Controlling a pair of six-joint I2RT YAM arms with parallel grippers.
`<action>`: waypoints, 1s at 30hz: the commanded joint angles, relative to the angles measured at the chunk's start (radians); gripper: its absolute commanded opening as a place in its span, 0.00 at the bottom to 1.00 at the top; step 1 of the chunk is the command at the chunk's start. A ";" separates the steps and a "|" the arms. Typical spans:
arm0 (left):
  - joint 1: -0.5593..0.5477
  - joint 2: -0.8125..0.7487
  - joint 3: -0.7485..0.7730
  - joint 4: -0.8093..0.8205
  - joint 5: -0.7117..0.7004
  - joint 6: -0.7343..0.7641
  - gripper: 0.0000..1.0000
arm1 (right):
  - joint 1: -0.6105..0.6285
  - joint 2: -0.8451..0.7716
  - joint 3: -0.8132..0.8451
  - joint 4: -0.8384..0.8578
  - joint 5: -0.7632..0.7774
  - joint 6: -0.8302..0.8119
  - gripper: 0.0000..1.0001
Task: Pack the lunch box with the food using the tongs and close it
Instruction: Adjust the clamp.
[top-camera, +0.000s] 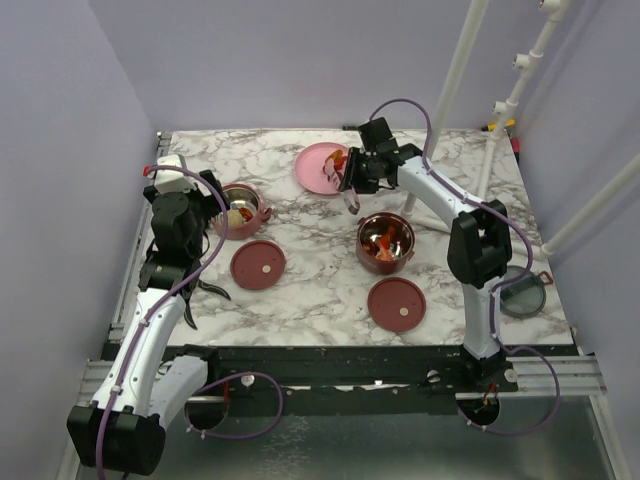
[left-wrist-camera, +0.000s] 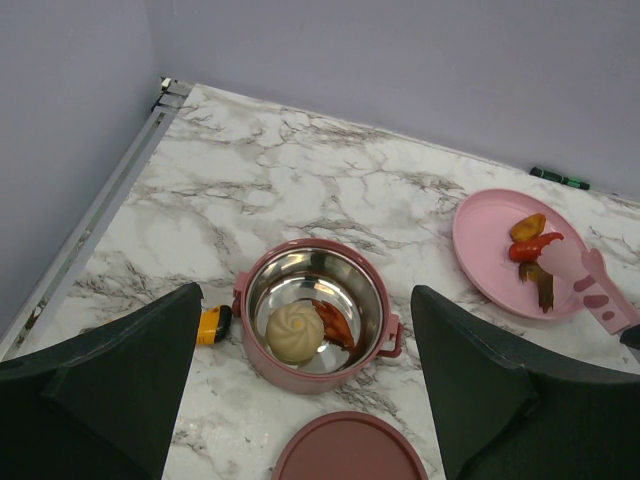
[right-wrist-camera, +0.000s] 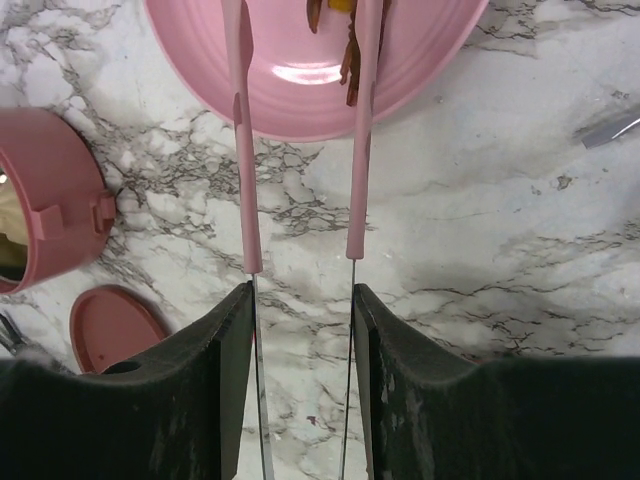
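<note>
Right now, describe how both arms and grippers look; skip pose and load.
Both the left arm and right arm have white tubular links, boxy black joint housings and a lilac cable looping alongside. The left gripper and right gripper each have two broad, matte black fingers, no visible markings.

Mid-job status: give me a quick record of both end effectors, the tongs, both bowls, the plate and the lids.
left end effector: open, empty, above left bowl
right end effector: shut on tongs, tips over plate
left bowl: bun and red piece inside
right bowl: red food inside
plate: a few food pieces on it
maroon lids: one by left bowl, one by right bowl, both off
grey lid: off, far right
</note>
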 joint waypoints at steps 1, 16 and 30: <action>-0.004 -0.015 -0.006 0.018 0.011 0.010 0.86 | -0.025 0.041 -0.006 0.061 -0.022 0.053 0.43; -0.004 -0.018 -0.007 0.018 0.014 0.013 0.87 | -0.045 0.103 0.035 0.091 -0.029 0.086 0.45; -0.004 -0.010 -0.009 0.019 0.017 0.010 0.87 | -0.067 0.246 0.233 0.054 -0.093 0.085 0.46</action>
